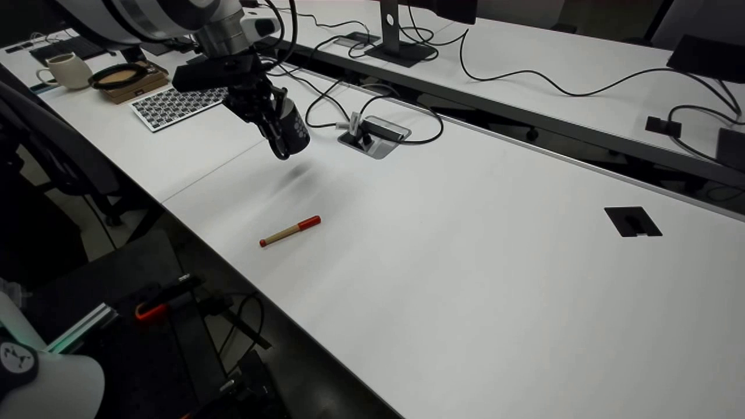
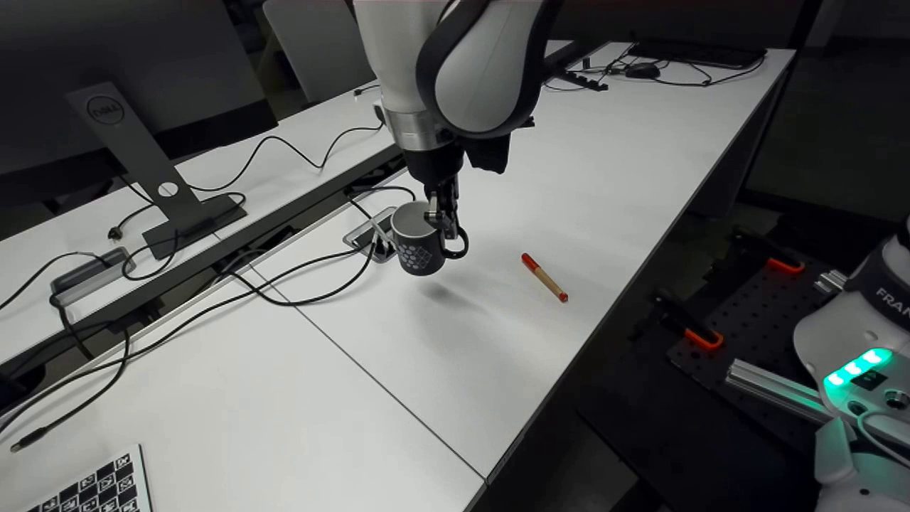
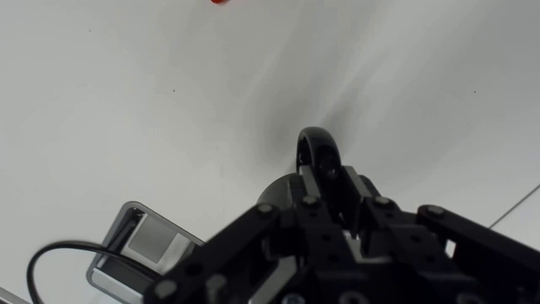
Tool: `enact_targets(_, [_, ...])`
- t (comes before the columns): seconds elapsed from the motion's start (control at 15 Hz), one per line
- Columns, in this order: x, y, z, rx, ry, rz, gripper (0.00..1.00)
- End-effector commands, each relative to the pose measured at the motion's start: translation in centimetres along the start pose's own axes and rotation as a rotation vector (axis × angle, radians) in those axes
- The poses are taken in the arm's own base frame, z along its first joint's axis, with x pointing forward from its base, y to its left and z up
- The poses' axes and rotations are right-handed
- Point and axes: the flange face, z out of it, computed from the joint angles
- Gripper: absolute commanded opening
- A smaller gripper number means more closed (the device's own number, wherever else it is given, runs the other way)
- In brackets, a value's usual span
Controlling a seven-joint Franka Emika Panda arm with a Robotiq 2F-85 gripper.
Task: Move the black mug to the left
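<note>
The black mug hangs a little above the white table, with its shadow below it. In an exterior view the mug shows its pale printed mark, its open top facing up and its handle beside the fingers. My gripper is shut on the mug's handle. In the wrist view the gripper's fingertips stand on both sides of the mug's handle. Most of the mug's body is hidden behind the fingers there.
A thin red-and-tan stick lies on the table nearer the front edge. A cable box with black cables is set in the table near the mug. A checkered board, brown box and beige mug stand farther along the table.
</note>
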Motion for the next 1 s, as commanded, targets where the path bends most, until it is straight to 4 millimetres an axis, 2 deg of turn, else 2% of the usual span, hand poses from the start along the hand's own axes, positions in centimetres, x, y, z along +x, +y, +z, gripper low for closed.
enact_targets(0.0, [3.1,-1.8,-0.3,-0.016,-0.006,-0.123,0.04])
enact_targets(0.4, [6.3,-4.0,-0.1,-0.017,-0.014,-0.226,0.04])
enact_targets(0.93, [10.9,-2.9,2.6,0.006,-0.052,-0.191,0.04])
